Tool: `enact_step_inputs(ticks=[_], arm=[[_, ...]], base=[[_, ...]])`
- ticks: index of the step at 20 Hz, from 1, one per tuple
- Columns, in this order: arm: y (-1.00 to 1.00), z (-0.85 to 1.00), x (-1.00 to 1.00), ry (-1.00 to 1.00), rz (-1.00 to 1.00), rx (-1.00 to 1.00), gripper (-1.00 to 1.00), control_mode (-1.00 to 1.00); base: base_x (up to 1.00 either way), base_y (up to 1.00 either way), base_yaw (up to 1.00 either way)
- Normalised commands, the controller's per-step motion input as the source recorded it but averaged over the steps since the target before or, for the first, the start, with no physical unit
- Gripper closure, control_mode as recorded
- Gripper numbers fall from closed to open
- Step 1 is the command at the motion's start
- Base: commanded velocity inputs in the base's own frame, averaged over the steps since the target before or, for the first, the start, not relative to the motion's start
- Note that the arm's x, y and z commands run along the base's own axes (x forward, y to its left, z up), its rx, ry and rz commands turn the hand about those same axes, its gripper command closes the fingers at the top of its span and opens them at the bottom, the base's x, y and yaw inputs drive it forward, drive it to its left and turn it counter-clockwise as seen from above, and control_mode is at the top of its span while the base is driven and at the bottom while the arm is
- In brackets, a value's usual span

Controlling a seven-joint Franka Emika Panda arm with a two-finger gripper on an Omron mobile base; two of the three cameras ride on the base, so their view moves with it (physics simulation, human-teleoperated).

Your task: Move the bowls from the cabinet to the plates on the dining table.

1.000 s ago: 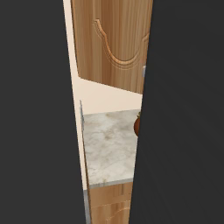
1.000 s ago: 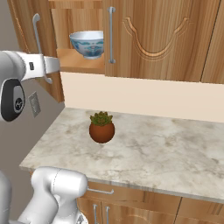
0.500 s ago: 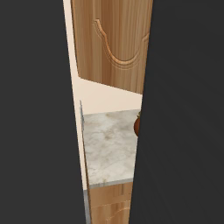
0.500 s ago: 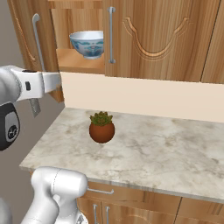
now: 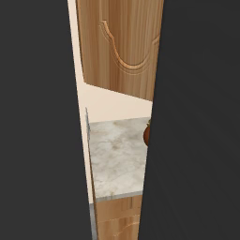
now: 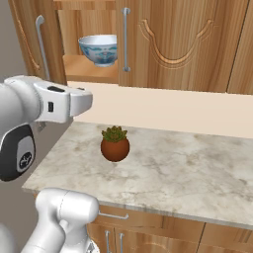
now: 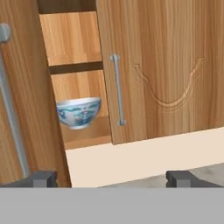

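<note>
1. Light-brown wooden wall cabinet (image 6: pixel 163 44), carved arch on its door, stood open; its wooden shelf (image 6: pixel 91 69) carried a white round bowl with blue-green pattern (image 6: pixel 99 49).
2. Right base view added a terracotta plant pot (image 6: pixel 115 148) on the beige marble table (image 6: pixel 173 173).
3. Hand view showed an upper shelf (image 7: pixel 72 68); jaws spread wide, holding nothing, short of the bowl.

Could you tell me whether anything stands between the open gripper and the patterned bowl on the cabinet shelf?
Nothing does. In the hand view the gripper stands open and empty, and only bare pale wall and the shelf edge lie before the patterned bowl.
</note>
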Motion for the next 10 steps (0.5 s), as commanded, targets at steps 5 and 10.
enact_step_inputs(ticks=[5,10], arm=[[-0.56,0.00,0.17,0.07,-0.24,0.09,-1.00,-1.00],[-0.17,0.00,0.34,0.20,-0.16,0.19,-1.00,-1.00]], base=[[0.00,0.00,0.00],[0.00,0.00,0.00]])
